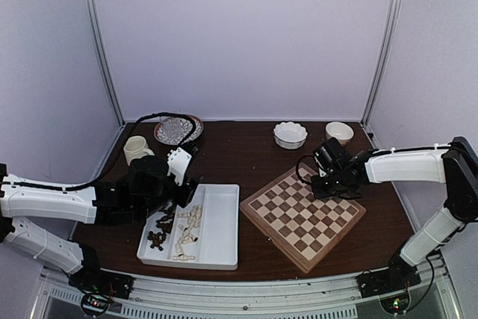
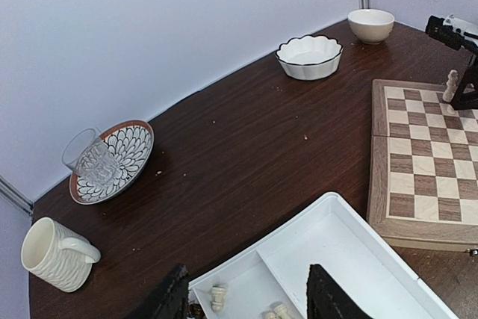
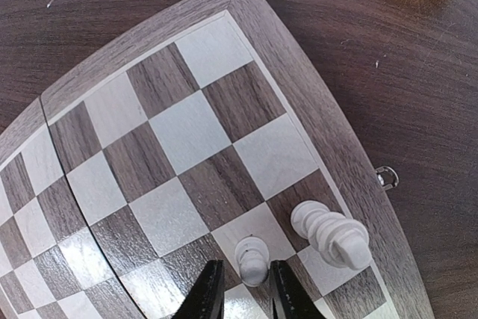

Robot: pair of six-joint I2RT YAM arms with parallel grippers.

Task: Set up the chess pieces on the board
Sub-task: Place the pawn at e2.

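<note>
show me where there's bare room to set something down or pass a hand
Free: most of the board except where two pale pieces stand by the right fingers; the tray's right compartment; the tabletop between patterned plate and scalloped bowl. Crowded: the tray's left compartment, under the left fingers.

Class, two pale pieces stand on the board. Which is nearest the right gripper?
The small pawn, between the fingers of the right gripper; the taller piece stands beside it, at the board edge.

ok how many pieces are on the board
2: a small pale piece between the right gripper's fingers, a larger pale piece beside it near the board's rim. More may be hidden.
</note>
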